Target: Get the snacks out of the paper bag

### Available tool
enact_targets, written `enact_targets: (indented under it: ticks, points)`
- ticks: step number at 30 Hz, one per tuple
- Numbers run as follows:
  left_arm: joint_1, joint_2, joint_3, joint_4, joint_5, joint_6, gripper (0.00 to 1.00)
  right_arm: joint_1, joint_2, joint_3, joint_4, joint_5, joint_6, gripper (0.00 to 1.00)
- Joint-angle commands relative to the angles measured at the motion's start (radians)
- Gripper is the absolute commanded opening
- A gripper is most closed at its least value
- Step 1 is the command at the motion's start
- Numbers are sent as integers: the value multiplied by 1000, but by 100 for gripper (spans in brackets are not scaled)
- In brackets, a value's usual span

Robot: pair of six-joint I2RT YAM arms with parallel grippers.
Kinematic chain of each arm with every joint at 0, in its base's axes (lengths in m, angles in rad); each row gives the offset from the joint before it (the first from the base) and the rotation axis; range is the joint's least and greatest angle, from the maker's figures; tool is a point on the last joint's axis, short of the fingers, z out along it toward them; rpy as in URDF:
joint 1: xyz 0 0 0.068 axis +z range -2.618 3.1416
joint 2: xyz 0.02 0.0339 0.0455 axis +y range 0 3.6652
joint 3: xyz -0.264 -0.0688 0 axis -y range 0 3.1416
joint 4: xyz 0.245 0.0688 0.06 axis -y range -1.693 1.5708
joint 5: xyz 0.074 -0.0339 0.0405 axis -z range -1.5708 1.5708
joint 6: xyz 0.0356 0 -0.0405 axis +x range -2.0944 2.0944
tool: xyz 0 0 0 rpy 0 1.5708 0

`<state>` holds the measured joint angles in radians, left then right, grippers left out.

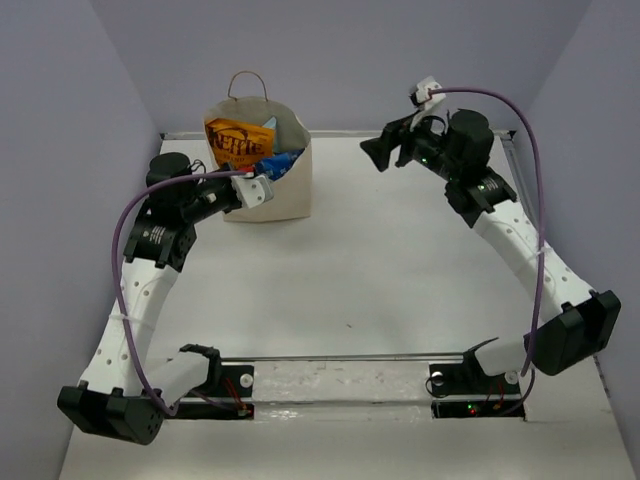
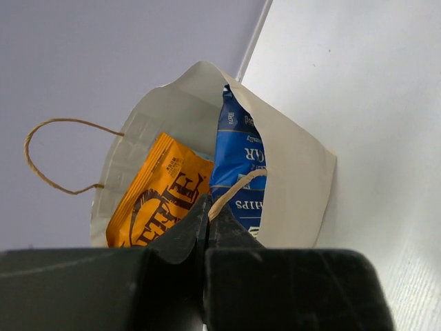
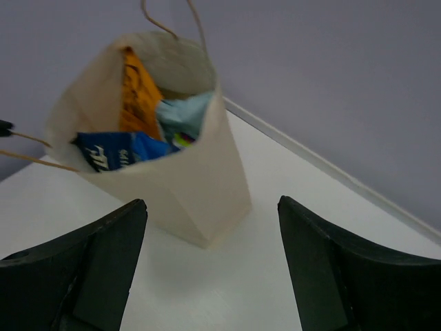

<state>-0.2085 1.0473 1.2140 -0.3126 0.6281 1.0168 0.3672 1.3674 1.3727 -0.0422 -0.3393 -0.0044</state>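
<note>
The cream paper bag [image 1: 285,190] stands upright at the back left of the table. An orange chip bag [image 1: 238,138] and a dark blue bag [image 1: 281,163] lie inside it. My left gripper [image 1: 261,186] is at the bag's near rim, shut on its near brown handle [image 2: 238,185]. The left wrist view shows the orange bag [image 2: 162,193] and the blue bag [image 2: 238,148] inside. My right gripper [image 1: 385,150] is open and empty, raised to the right of the bag. Its view shows the bag [image 3: 200,179] with orange [image 3: 138,96], light teal [image 3: 182,114] and blue [image 3: 114,152] packets.
The far handle [image 1: 247,78] stands up above the bag against the purple back wall. A metal rail [image 1: 330,357] and both arm bases lie along the near edge. The table's back edge [image 3: 331,169] runs just behind the bag.
</note>
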Motion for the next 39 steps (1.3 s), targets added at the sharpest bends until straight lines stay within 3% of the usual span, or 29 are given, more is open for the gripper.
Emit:
enact_targets:
  ticks: [1, 5, 12, 17, 21, 22, 24, 25, 27, 28, 30, 34, 39]
  points:
    - [-12, -88, -22, 21, 44, -75, 0, 180, 111, 211, -136, -81, 13, 82]
    - [-17, -154, -62, 12, 22, -104, 0, 265, 303, 470, -205, -72, 107, 80]
    - [-19, -237, -106, -11, 19, -150, 0, 354, 564, 727, -232, -15, 178, 80]
    - [-19, -259, -134, -11, 13, -165, 0, 374, 685, 827, -232, 25, 195, 91]
    - [-19, -270, -159, 1, -2, -176, 0, 392, 763, 896, -234, 19, 195, 90]
    - [-17, -274, -163, 9, -10, -179, 0, 403, 775, 904, -232, 20, 195, 87]
    - [-19, -276, -177, 20, -19, -190, 0, 403, 817, 928, -228, 20, 201, 72]
    - [-19, -280, -186, 29, -27, -196, 0, 403, 832, 942, -229, 7, 213, 56]
    - [-19, -283, -192, 35, -31, -199, 0, 403, 857, 985, -225, -35, 219, 41]
    - [-17, -286, -197, 38, -39, -207, 0, 412, 860, 997, -220, -53, 224, 18]
    - [-19, -296, -203, 40, -47, -207, 0, 412, 849, 1013, -193, -56, 228, 4]
    - [-19, -303, -223, 52, -70, -202, 0, 412, 791, 1023, -134, -35, 236, 1]
    - [-19, -296, -234, 55, -105, -182, 0, 412, 688, 1092, 69, 48, 247, 1]
